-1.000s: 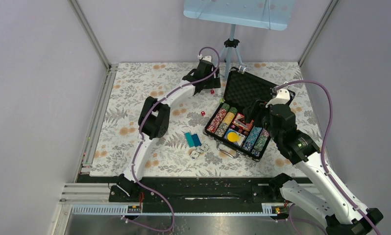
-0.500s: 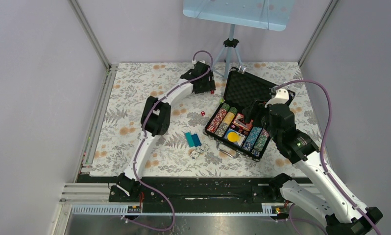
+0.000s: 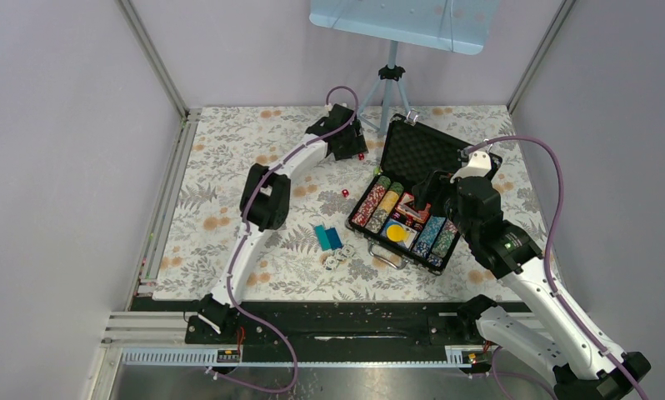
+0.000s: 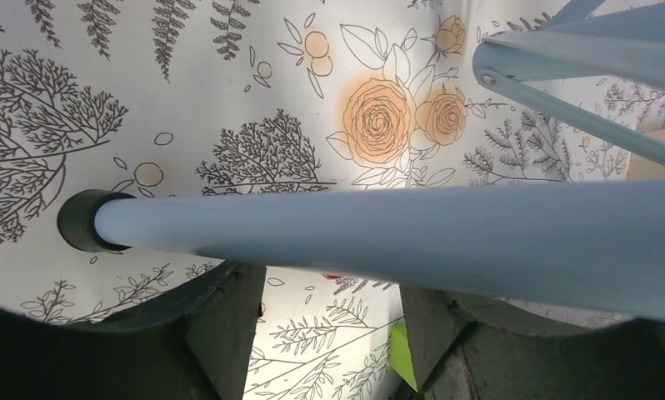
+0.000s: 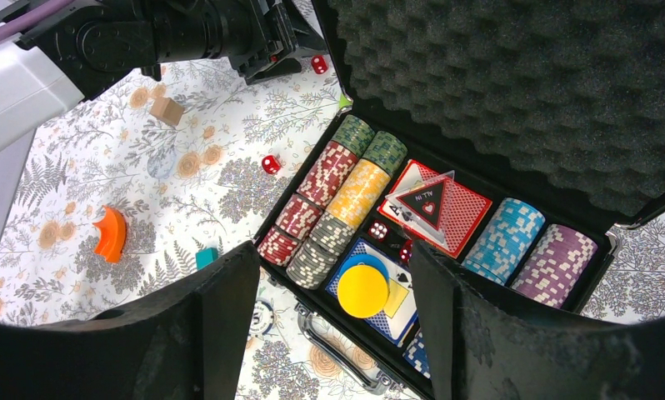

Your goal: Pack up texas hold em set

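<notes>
chip rows (image 5: 329, 200), cards (image 5: 433, 208), red dice (image 5: 379, 231) and a yellow disc (image 5: 363, 290) are seen inside the open briefcase (image 5: 496, 83); left end effector (image 4: 329, 292) and right end effector (image 5: 333, 254) are spread wide.

The left arm (image 3: 244, 246) and right arm (image 3: 554, 304) have white curved links, black joints and a trailing purple cable (image 3: 559, 196) each.

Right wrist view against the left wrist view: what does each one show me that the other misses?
Only right wrist: the open case with its poker chips and yellow disc, a red die loose outside it, and the orange piece. Only left wrist: a tripod leg crossing the frame just beyond the left end effector. Both: the floral cloth, and each view's own jaws standing apart.
</notes>
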You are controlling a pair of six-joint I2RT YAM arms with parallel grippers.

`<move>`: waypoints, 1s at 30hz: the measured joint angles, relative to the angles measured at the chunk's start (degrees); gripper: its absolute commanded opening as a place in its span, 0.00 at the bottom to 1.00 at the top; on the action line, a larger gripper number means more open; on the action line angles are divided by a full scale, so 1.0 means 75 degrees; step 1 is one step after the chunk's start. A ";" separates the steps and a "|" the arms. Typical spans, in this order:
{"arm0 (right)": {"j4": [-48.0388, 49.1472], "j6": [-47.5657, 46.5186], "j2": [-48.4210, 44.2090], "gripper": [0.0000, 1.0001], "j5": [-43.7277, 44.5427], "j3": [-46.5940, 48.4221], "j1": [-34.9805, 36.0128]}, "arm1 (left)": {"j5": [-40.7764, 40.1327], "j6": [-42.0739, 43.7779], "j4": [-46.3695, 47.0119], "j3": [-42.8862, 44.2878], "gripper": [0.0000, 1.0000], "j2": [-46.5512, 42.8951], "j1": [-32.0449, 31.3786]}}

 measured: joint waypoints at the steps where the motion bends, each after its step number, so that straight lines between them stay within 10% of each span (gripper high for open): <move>1: 0.0000 0.0000 0.0003 0.73 0.0000 0.0000 0.0000 | -0.0020 -0.0003 -0.0058 0.0050 0.59 0.0015 -0.0012; 30: -0.0009 -0.0306 -0.0318 0.78 0.0070 -0.0160 0.0000 | -0.0851 -0.0743 -0.0863 0.0842 0.37 0.0391 -0.0280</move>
